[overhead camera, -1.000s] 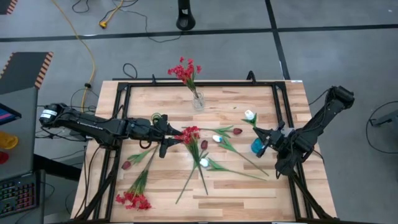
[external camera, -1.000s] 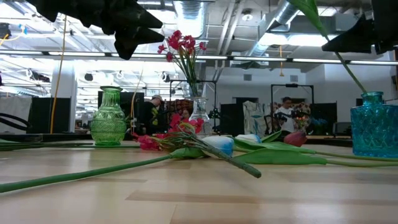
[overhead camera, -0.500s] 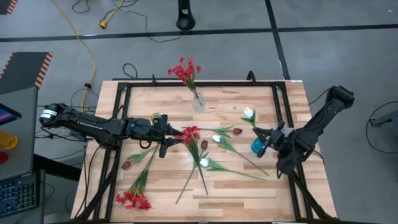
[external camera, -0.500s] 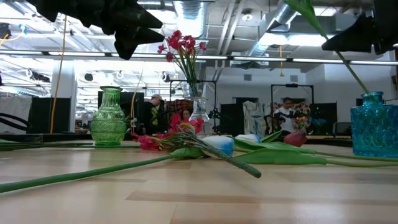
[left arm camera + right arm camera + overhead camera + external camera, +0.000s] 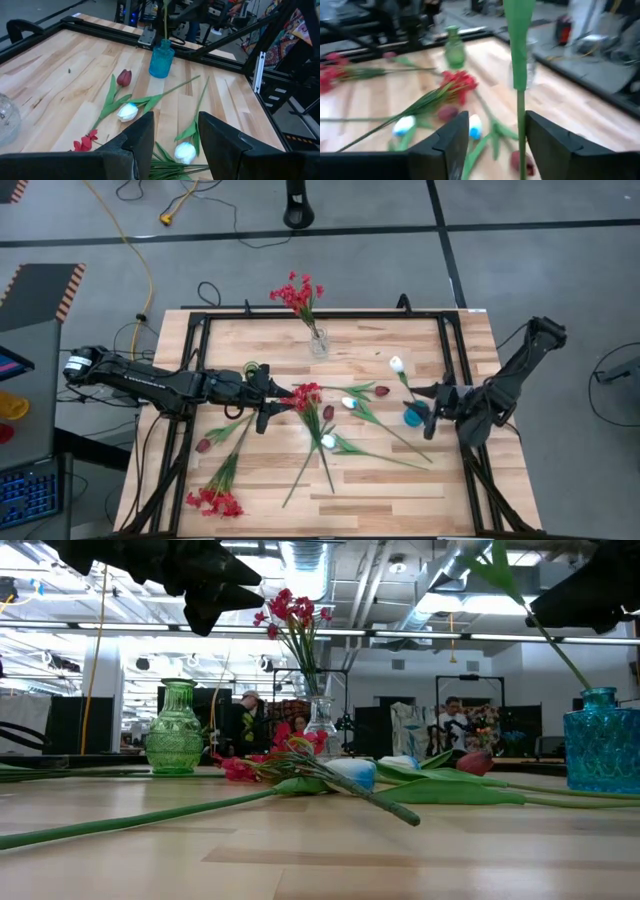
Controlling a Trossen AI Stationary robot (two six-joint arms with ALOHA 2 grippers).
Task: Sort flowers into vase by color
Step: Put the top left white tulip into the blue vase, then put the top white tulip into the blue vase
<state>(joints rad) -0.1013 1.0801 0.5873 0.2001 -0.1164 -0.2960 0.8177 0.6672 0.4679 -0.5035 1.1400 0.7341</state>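
A white tulip (image 5: 397, 364) stands with its stem in the blue vase (image 5: 413, 415) at the table's right side and leans toward the far edge. My right gripper (image 5: 434, 402) is open, level beside that vase. In its wrist view the green stem (image 5: 520, 75) rises ahead, between the spread fingers. My left gripper (image 5: 268, 402) hovers open above mid-table, next to a red spray (image 5: 305, 395). Two white tulips (image 5: 127, 111) (image 5: 185, 150) and a maroon bud (image 5: 124, 77) lie flat on the wood ahead of it.
A clear glass vase (image 5: 319, 342) at the far edge holds red sprays (image 5: 297, 295). A green vase (image 5: 177, 728) stands close by my left gripper. More flowers lie near the left front: a maroon bud (image 5: 203, 446) and a red spray (image 5: 215, 500). People show in the room behind.
My right gripper has opened and shifted only slightly, staying beside the blue vase. The white tulip has stayed standing in the vase, and its head has swayed slightly. My left arm has kept still.
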